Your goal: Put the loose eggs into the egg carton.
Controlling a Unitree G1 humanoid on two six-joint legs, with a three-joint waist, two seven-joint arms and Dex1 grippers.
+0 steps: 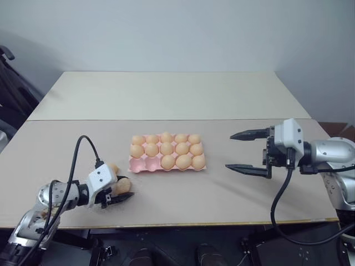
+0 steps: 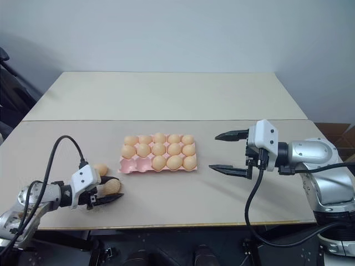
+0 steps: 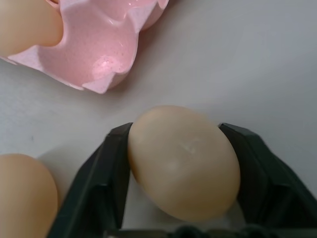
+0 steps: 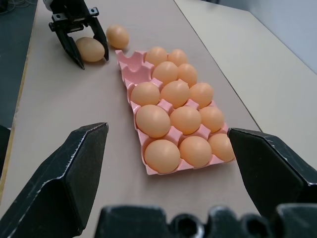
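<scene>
- Near left of the table: one egg (image 1: pixel 122 185) is clamped between the fingers of the left gripper (image 1: pixel 119 191), lying crosswise; a second loose egg (image 1: pixel 113 168) sits just beyond.
- Egg carton (image 1: pixel 135 164) lies to the right and farther off; two empty cups are seen at its near-left corner.
- Right gripper (image 1: pixel 248 151) is held wide open, empty, well right of the carton.

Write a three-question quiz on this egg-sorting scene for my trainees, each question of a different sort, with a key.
1. True or false: the left pincer has its fingers on either side of a loose egg.
2. How many cups of the egg carton stand empty?
   A. none
   B. two
   C. five
3. Fill in: the right pincer, hanging beside the carton with nothing between its fingers, is ____.

Key
1. True. The fingers press the egg's two sides, and a second loose egg lies on the table beside it.
2. B. Both empty cups are in the carton's near row, at the end nearest the left pincer.
3. open
</scene>
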